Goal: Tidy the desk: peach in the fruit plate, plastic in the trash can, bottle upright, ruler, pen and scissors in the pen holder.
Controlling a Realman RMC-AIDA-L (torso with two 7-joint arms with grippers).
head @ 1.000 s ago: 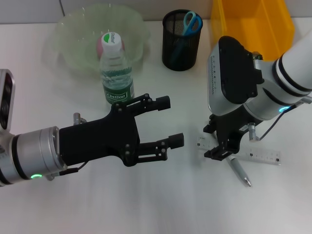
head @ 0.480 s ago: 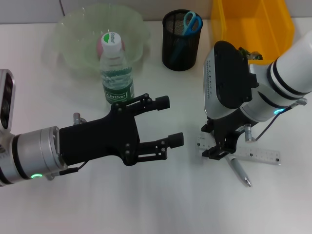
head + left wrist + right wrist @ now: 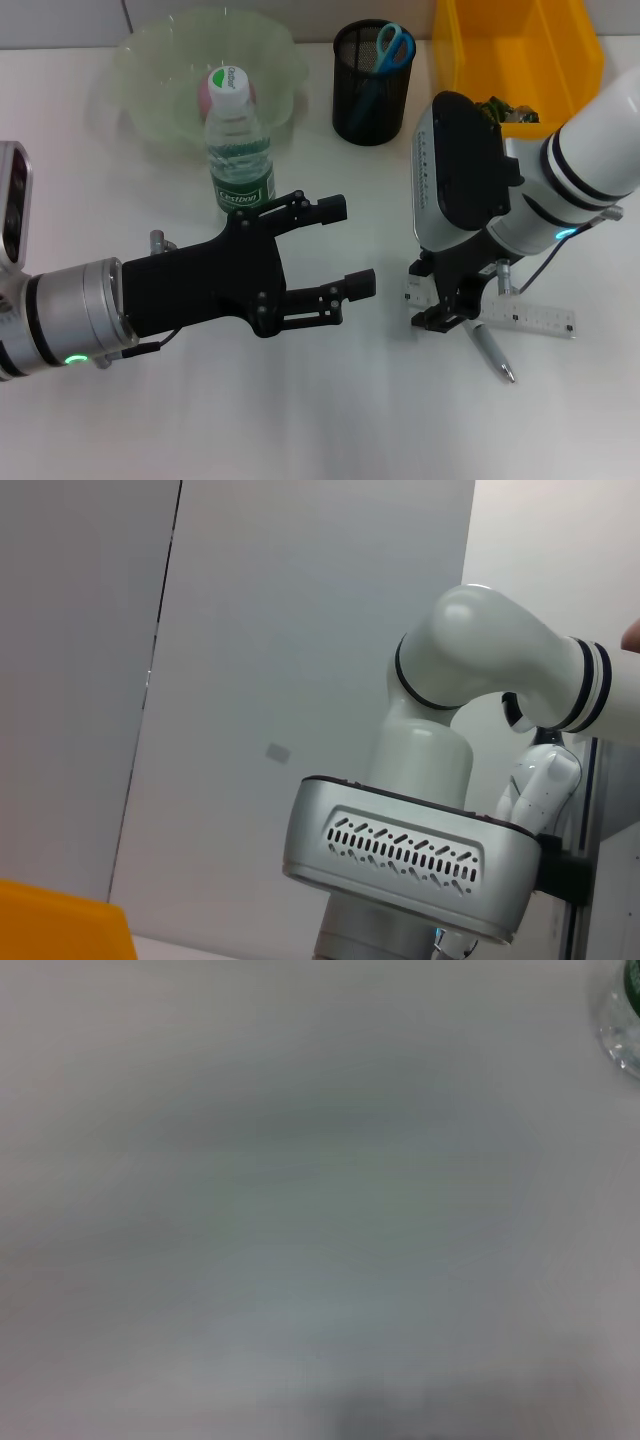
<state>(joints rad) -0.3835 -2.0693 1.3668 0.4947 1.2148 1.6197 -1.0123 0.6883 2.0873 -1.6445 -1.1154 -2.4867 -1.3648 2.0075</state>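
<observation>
While the left gripper (image 3: 345,248) hovers with fingers spread beside the bottle (image 3: 240,150), the right gripper (image 3: 443,310) is open just above the ruler (image 3: 535,320).

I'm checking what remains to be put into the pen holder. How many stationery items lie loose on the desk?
2: the ruler and the pen, both beneath the right gripper. The scissors already stand in the pen holder. The arm may hide more.
</observation>
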